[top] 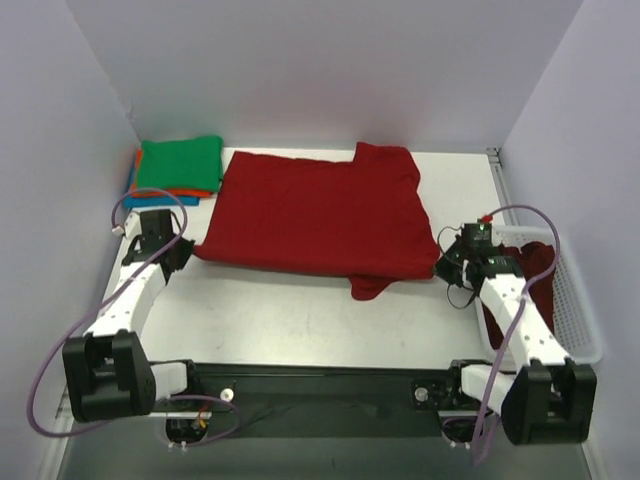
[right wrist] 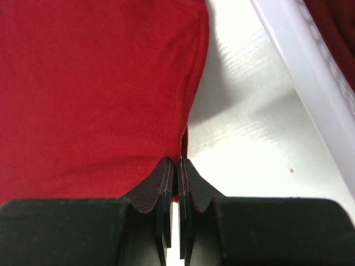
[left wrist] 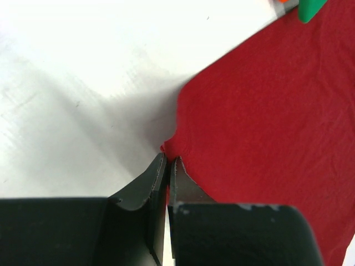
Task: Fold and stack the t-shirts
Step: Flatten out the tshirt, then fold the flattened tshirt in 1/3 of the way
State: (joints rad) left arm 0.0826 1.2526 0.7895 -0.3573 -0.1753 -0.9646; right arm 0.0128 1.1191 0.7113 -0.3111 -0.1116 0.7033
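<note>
A dark red t-shirt [top: 315,215] lies spread across the middle of the table, one sleeve poking out at its near edge. My left gripper [top: 186,250] is shut on the shirt's near left corner [left wrist: 170,148], red cloth pinched between the jaws. My right gripper [top: 447,262] is shut on the shirt's near right edge [right wrist: 181,151]. At the back left sits a stack of folded t-shirts, green [top: 180,163] on top of orange [top: 185,192] and blue [top: 150,200]. Another dark red shirt [top: 535,275] lies in the basket.
A white slotted basket [top: 575,300] stands at the right table edge, beside my right arm; its rim [right wrist: 302,72] shows in the right wrist view. White walls close in the table at the back and sides.
</note>
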